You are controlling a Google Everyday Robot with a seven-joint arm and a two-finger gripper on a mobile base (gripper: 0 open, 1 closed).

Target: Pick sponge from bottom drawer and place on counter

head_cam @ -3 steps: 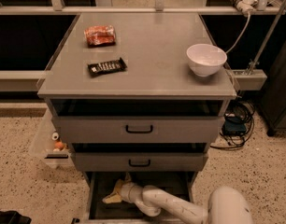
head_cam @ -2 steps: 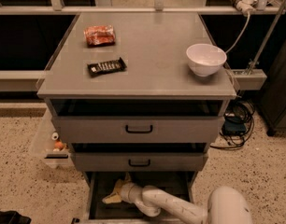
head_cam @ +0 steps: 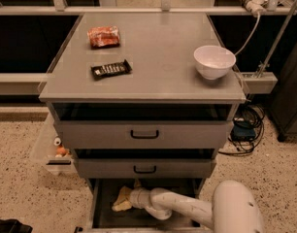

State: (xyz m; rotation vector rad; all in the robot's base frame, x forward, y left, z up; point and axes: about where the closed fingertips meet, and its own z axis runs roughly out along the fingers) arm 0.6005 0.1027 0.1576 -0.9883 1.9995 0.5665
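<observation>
- Claw (head_cam: 130,198): it is down inside the bottom drawer (head_cam: 96,205), at the end of the white arm that reaches in from the lower right.
- Claw state: I cannot tell whether it is apart, together or clamped on anything; that end of the arm is too indistinct.
- Sponge (head_cam: 121,201): I cannot make it out in the dark tray. It is not lifted clear of the drawer.
- Bottom drawer: pulled open. The 2 upper drawers (head_cam: 144,134) are pushed in.
- Counter (head_cam: 158,52): it carries 3 items: a red-orange snack packet (head_cam: 104,36), a black candy bar (head_cam: 111,69) and a white bowl (head_cam: 214,61). No sponge is on it.
- Progress, as judged: the reach is made; whether the grasp is made I cannot tell. The lift out, the carry up and the placing on the counter are not yet done.
</observation>
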